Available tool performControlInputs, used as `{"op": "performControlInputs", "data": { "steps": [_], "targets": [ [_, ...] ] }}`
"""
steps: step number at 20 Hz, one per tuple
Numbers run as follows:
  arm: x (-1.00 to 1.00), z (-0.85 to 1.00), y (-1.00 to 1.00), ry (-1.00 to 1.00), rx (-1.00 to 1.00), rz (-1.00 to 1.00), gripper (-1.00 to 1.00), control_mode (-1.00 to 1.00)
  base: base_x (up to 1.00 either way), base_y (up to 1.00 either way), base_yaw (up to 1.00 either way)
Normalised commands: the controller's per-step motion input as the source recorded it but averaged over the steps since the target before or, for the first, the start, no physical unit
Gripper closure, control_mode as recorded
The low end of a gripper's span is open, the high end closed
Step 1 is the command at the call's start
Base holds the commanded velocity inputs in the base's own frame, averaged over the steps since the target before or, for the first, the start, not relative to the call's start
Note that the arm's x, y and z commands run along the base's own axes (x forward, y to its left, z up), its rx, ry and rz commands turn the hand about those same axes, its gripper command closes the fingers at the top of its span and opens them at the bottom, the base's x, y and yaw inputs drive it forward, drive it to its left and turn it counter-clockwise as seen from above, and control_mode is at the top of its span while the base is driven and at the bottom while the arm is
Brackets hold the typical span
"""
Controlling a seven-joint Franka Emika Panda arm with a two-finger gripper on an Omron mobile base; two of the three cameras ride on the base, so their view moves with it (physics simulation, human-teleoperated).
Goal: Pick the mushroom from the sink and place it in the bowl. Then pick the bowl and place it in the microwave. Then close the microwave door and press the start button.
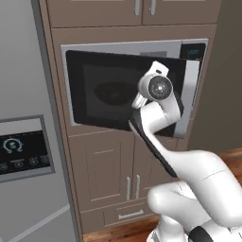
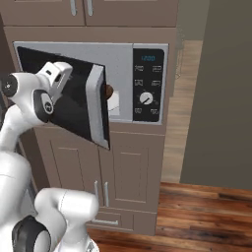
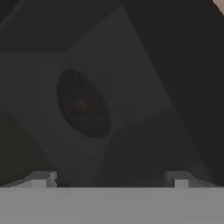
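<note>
The microwave (image 2: 123, 54) sits built into the wooden cabinetry, its black control panel (image 2: 147, 86) at the right. The microwave door (image 1: 104, 94) stands partly ajar, and its silver bar handle (image 2: 96, 103) juts out from the front. My hand (image 1: 158, 85) is pressed close to the door's dark glass. In the hand view my gripper (image 3: 111, 179) is open, fingertips wide apart and nothing between them. Through the glass the bowl (image 3: 83, 105) shows as a dim dark oval inside the microwave. A faint reddish spot at its centre may be the mushroom. The sink is out of view.
A grey fridge (image 1: 23, 142) with a dispenser panel stands to the microwave's left. Cabinet doors and a drawer (image 1: 127, 212) lie below the microwave. A dark wall (image 2: 221, 98) rises at the right over the wooden floor (image 2: 197, 216).
</note>
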Motion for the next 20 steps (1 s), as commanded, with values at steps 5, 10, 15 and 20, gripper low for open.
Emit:
{"op": "performControlInputs", "data": {
  "steps": [5,10,15,20],
  "targets": [
    [1.00,-0.03,-0.29,0.00,0.01,-0.04,-1.00,-1.00,0.00,0.00,0.00],
    [1.00,0.00,-0.21,0.00,0.00,-0.01,-1.00,-1.00,0.00,0.00,0.00],
    [0.95,0.00,-0.18,0.00,0.00,0.00,-1.00,-1.00,0.00,0.00,0.00],
    [0.82,0.00,-0.12,0.00,0.00,0.00,-1.00,-1.00,0.00,0.00,0.00]
  ]
}}
